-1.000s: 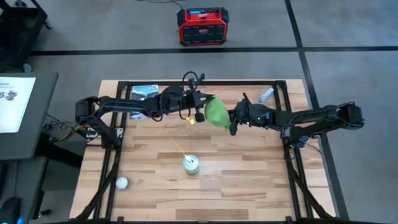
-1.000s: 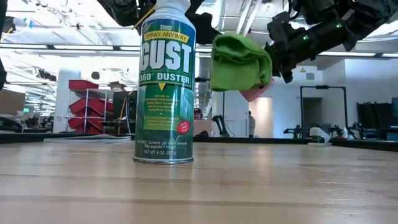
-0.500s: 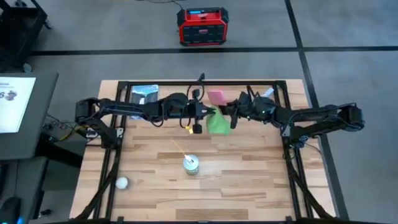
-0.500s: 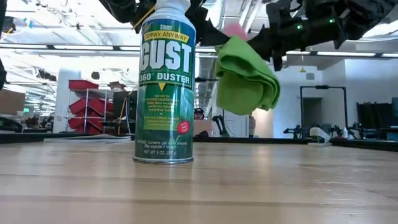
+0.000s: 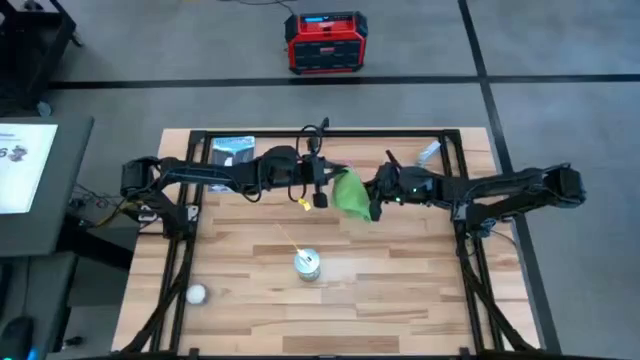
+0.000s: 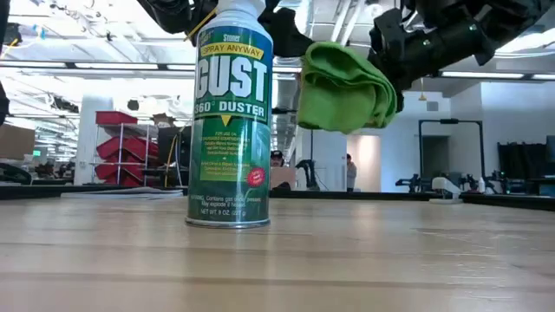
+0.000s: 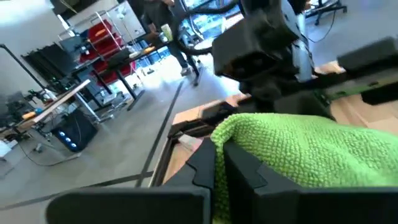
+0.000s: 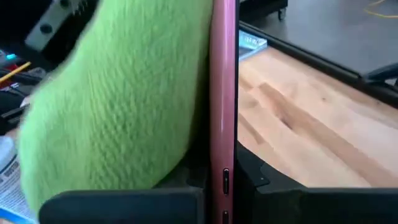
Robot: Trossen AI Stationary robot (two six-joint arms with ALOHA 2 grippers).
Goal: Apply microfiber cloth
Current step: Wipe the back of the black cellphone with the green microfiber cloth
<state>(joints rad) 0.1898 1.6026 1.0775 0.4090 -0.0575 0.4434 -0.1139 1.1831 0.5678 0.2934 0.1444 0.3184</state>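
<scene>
The table (image 5: 400, 290) carries the loose things, while the work itself goes on in the air above its far half, toward 12 o'clock from the centre. Both arms reach in level from the sides so that their tools meet there, well clear of the wood.

The left arm comes from 9 o'clock, and its left tool (image 5: 322, 180) is closed on the microfiber cloth (image 5: 351, 191); its wrist view shows the dark fingers (image 7: 245, 171) bedded in the green pile. The cloth bunches into a thick pad, which looks meant to give a soft, broad face for wiping.

The right arm comes from 3 o'clock, and its right tool (image 5: 377, 192) grips the phone (image 8: 224, 93) edge-on, with the jaws closed on its lower end. The cloth lies flat against one broad face of the phone, so the phone is presented as a steady surface for rubbing. Seen from overhead, the cloth hides it.

Overhead, the cloth's long axis runs roughly from 11 to 5 o'clock, its lower end hanging free.

The duster can (image 5: 307, 264) stands upright near the table's centre, at 7 o'clock from the cloth and well apart.
</scene>
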